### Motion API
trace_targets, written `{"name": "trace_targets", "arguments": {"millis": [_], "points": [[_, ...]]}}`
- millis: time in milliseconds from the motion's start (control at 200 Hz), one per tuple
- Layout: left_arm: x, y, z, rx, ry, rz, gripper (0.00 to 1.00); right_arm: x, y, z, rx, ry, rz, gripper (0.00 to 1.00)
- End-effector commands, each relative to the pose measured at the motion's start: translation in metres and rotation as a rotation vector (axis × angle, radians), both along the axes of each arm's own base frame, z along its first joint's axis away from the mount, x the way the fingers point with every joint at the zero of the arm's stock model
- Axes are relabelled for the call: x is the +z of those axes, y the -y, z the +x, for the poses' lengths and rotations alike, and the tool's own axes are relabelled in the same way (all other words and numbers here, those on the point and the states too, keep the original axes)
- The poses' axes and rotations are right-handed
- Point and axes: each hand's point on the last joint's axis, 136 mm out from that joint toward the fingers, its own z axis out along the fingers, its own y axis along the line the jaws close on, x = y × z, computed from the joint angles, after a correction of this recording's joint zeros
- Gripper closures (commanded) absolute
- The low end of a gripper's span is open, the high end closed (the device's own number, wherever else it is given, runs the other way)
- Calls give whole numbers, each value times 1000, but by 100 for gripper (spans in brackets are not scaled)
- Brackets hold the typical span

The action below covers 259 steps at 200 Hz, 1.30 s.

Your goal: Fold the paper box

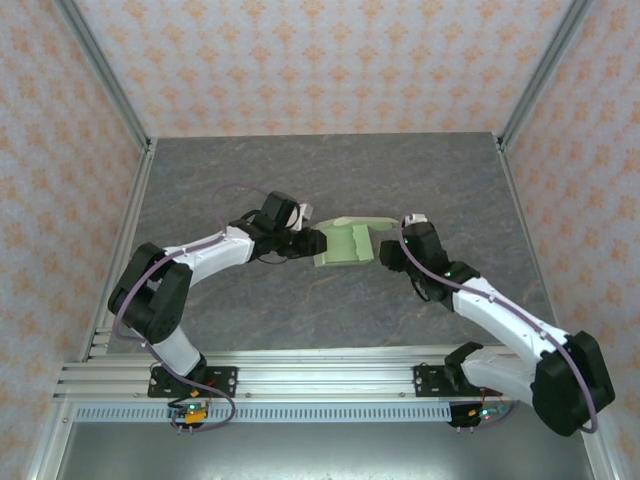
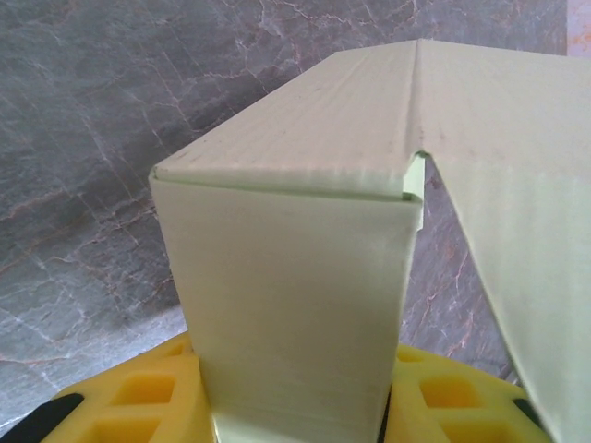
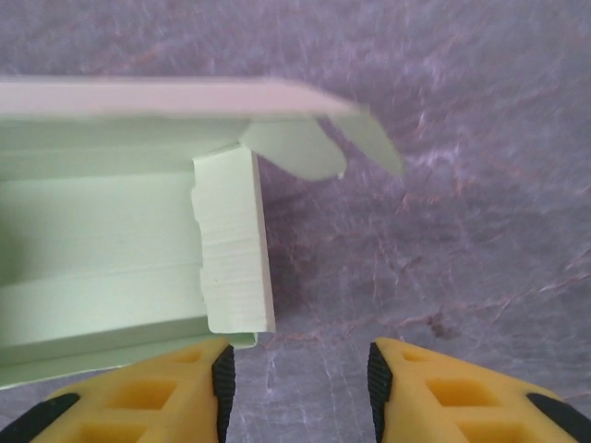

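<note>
Left gripper (image 2: 295,406) clamped the left end of the pale light-green card paper box (image 1: 350,243), at scene centre. Right gripper (image 3: 300,369) stood parted and empty, just right of it. Recommended: press the flaps along their scores against that anchor.

The paper box (image 2: 295,305) stands as a pale green wall rising from between the yellow fingers (image 2: 138,401) of the left gripper (image 2: 295,425), which pinch it; its top flap folds back level; another panel slants down at right; the grey marbled table (image 2: 83,138) lies behind.
</note>
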Motion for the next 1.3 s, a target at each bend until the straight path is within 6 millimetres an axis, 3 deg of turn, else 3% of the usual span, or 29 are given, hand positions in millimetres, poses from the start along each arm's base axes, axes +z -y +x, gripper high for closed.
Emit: {"name": "trace_targets", "arguments": {"millis": [0, 165, 370, 656, 771, 901, 976, 1146, 1291], "points": [[-10, -3, -6, -25, -18, 17, 66, -8, -35, 1, 131, -28, 184, 56], [-5, 0, -9, -35, -30, -3, 67, -23, -50, 18, 157, -35, 210, 56], [-4, 2, -11, -41, -41, -23, 67, -36, -30, 46, 30, -59, 95, 56], [-2, 6, -11, -31, -62, -52, 67, -47, -46, 56, 108, -52, 111, 53], [-3, 6, -10, -23, -75, -51, 66, -36, -49, 56, 120, -23, 134, 52], [-6, 4, -8, 0, -88, -46, 67, -8, -41, 43, 120, 36, 147, 48], [-7, 3, -7, 7, -93, -46, 67, 3, -43, 24, 223, 59, 110, 48], [-5, 3, -9, -4, -100, -38, 67, -8, -45, -12, 410, 17, -25, 48], [-1, 3, -6, 0, -94, -38, 67, -10, -70, -37, 562, 11, -44, 46]]}}
